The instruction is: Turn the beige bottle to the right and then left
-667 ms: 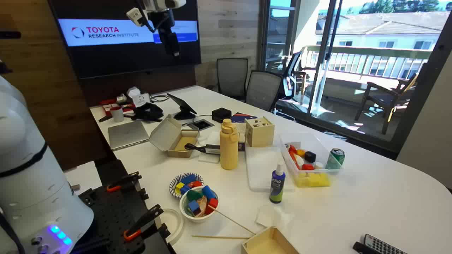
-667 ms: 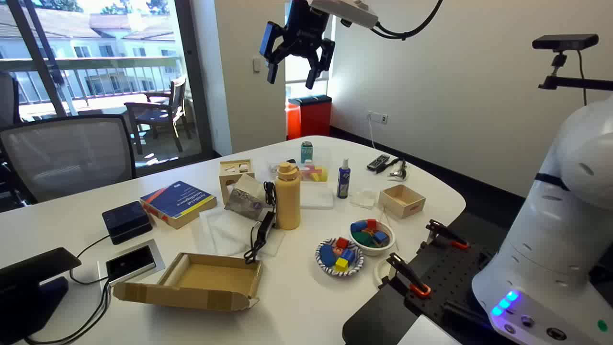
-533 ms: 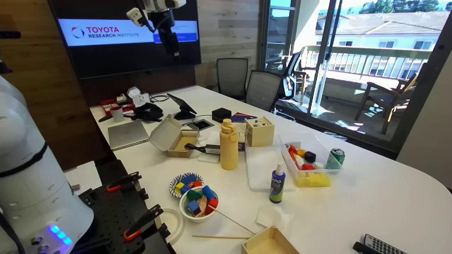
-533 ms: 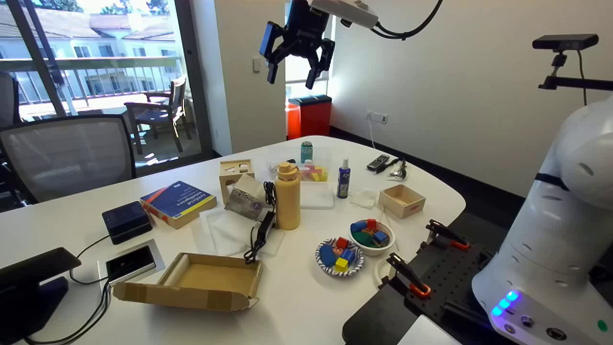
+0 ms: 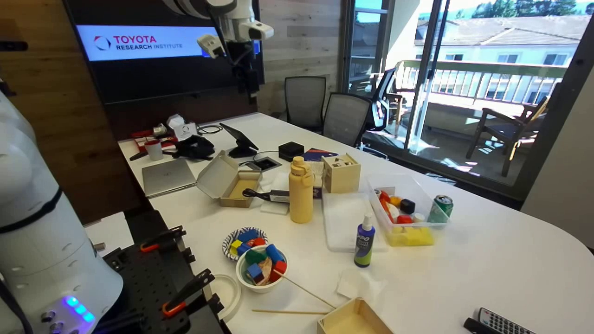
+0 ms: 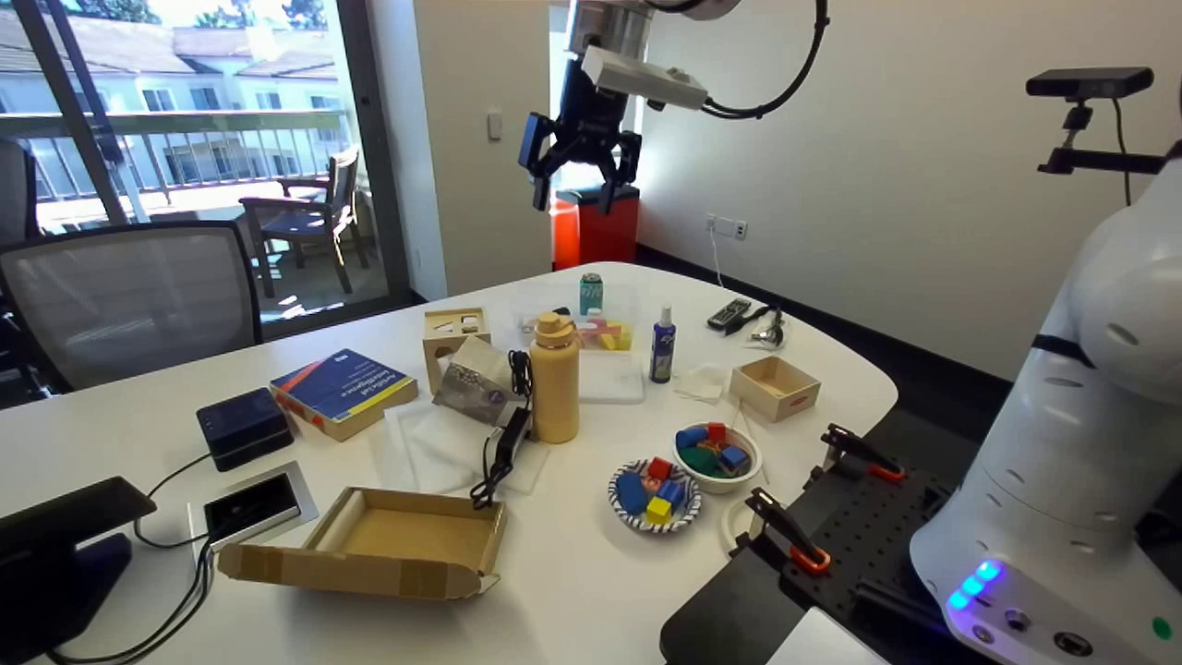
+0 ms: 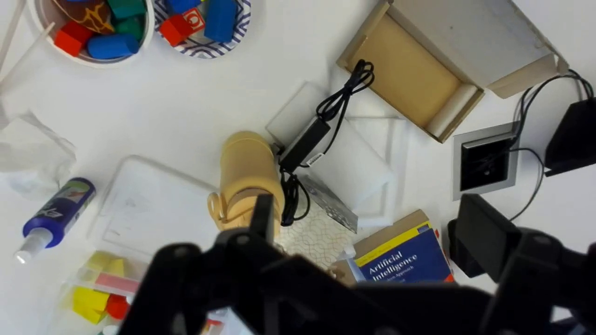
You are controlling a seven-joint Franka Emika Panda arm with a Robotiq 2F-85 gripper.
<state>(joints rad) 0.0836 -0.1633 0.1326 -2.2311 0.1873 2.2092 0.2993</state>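
Tall slim tan-yellow plastic bottle (image 5: 301, 197), narrower neck, loop at the cap: upright on the bench (image 5: 478, 264), near mid-frame in both exterior views. Bench top white, smooth, rounded at one end. Jaws spread wide, black fingers (image 7: 482, 232) well apart, holding nothing; they hang in the upper part of both exterior frames, well above the bottle.

Surface: black power adapter (image 7: 305, 145), cable bundled, just beside the bottle. Purple-and-green spray bottle (image 5: 364, 246) upright, lower right of it in an exterior view. Plain white bowl (image 5: 262, 288) and blue-and-white patterned bowl (image 7: 207, 50), both with coloured blocks. Clear plastic bin (image 5: 401, 182) of coloured pieces, right of centre; green drink can (image 5: 441, 206) at its corner, cannot tell whether inside or behind. Brown cardboard box (image 6: 416, 531), lid folded back, lower left of an exterior frame; thick blue book (image 6: 346, 388) above it there.

Room: wood-panelled wall (image 5: 301, 41), large black screen (image 5: 162, 81) reading TOYOTA RESEARCH INSTITUTE, upper left. Grey mesh chair (image 5: 305, 99) beyond the bench. Dark-framed glass door (image 5: 430, 69) upper right, sunlit balcony railing (image 5: 487, 68) outside. In an exterior view, plain white wall (image 6: 886, 231) upper right; white robot arm (image 6: 1043, 480), blue lights at its base, lower right.
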